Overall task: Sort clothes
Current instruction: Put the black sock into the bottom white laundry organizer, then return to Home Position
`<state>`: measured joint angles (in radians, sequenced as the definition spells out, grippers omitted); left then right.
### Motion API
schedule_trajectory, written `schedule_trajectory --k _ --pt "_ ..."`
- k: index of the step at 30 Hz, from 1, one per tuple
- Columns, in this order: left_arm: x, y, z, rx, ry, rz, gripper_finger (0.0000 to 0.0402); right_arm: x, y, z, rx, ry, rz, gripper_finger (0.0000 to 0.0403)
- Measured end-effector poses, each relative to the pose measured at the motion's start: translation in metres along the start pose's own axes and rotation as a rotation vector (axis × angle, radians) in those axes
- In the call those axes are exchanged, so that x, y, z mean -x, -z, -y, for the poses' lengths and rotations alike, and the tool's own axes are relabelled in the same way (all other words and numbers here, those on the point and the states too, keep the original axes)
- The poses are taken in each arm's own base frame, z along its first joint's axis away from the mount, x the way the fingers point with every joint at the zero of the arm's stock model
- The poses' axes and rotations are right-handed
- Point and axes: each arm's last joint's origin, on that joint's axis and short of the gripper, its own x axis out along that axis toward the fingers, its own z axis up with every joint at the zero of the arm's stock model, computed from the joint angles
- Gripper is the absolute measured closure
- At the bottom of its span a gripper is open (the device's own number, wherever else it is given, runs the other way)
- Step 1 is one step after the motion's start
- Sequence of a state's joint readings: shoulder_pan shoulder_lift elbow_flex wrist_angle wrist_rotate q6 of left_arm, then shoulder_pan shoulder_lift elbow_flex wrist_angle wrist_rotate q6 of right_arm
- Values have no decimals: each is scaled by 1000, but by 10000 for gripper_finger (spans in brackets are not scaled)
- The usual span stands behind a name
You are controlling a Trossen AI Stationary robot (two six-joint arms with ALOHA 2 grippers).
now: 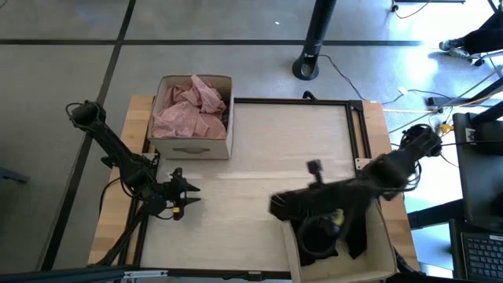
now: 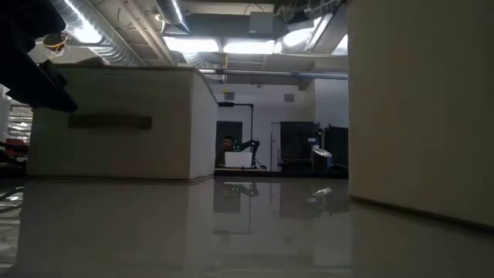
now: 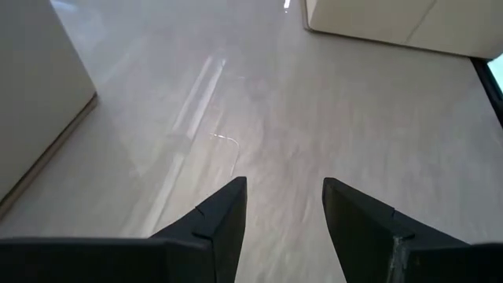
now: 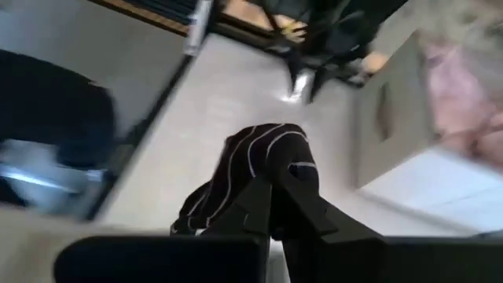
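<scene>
- The black cloth with white stripes (image 4: 259,169) is soft and floppy. It looks light and hangs in folds from the right gripper (image 4: 273,200).
- The right gripper is pinched shut on a bunched bit of it, over the near box (image 1: 383,250).
- A bunch or an edge seems the best place to grab, because flat cloth would slip.
- More dark cloth (image 1: 322,232) lies below this gripper.
- The pink clothes (image 1: 189,110) sit in the far box (image 1: 189,145), well away.
- The left gripper (image 3: 283,208) waits over the bare table (image 1: 267,149), fingers apart, holding nothing.
</scene>
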<state>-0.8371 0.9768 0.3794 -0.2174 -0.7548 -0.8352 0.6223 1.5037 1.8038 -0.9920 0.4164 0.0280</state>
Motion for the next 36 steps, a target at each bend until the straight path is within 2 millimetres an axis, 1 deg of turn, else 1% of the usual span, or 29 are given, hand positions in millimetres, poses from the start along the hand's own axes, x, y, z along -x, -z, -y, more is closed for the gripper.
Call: schedule_trajectory --k 2,5,7,9,11,13,15,18,22,24,27,30,33,36 --pt "0 0 0 0 -9 10 243 15 4 -7 -68 -57 -4 382" --pt "0 -1 0 1 -17 19 243 31 11 -17 -174 -71 -32 382" --pt "0 -1 0 1 -18 21 243 36 20 -23 -230 -62 -103 382" --pt "0 -1 0 2 -18 21 243 40 34 -29 -287 -27 -228 382" --pt "0 -1 -1 3 -19 21 243 39 47 -34 -339 42 -367 382" --pt "0 -1 -1 3 -23 26 243 35 56 -41 -381 107 -471 381" --pt "0 -1 -1 3 -25 28 243 25 60 -50 -380 89 -490 381" --pt "0 -1 -1 3 -25 29 243 19 65 -52 -387 91 -525 373" --pt "0 -1 -1 6 -27 34 243 10 71 -50 -404 92 -586 331" --pt "0 -1 -1 8 -27 36 243 8 71 -45 -400 103 -590 300" --pt "0 -2 1 13 -18 46 243 9 67 -34 -365 79 -581 253" --pt "0 -5 3 8 -1 68 243 9 57 -13 -303 68 -534 215" --pt "0 -9 6 -2 19 102 243 1 49 9 -121 95 -477 191" --pt "-2 -13 6 8 21 124 243 -11 42 28 78 66 -425 184"
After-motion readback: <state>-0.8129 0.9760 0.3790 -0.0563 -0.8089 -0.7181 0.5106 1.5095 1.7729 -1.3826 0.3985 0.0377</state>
